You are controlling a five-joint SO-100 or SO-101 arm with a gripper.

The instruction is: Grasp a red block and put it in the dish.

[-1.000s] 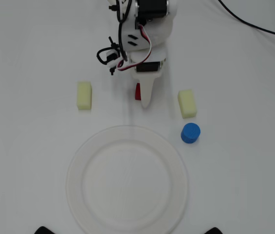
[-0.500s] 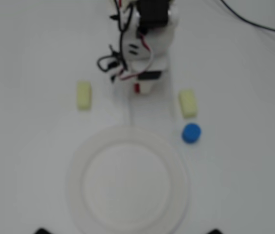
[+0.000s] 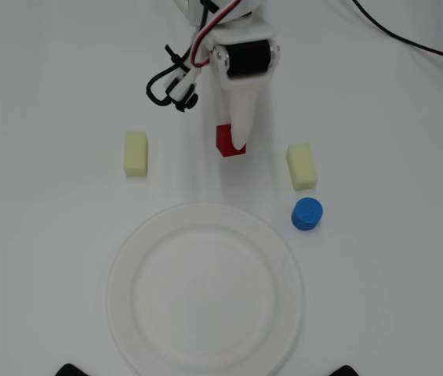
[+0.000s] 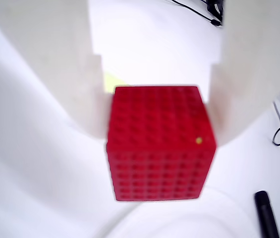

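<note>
Plain white tabletop (image 3: pixel 49 94), bright even light

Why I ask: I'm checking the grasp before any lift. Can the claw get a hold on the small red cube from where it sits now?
Probably yes: the claw already has the small matte red cube between its white fingers, with nothing in the way.

matte studded red block (image 4: pixel 159 144), smooth plastic dish (image 3: pixel 205 290)

Hidden in the overhead view: the right part of the red block (image 3: pixel 226 141), under the end effector (image 3: pixel 239 143). Cut off by the bottom edge: the dish (image 3: pixel 205 291). In the wrist view, blurred white fingers (image 4: pixel 55 59) and a pale yellow sliver (image 4: pixel 111 82) behind the block.
</note>
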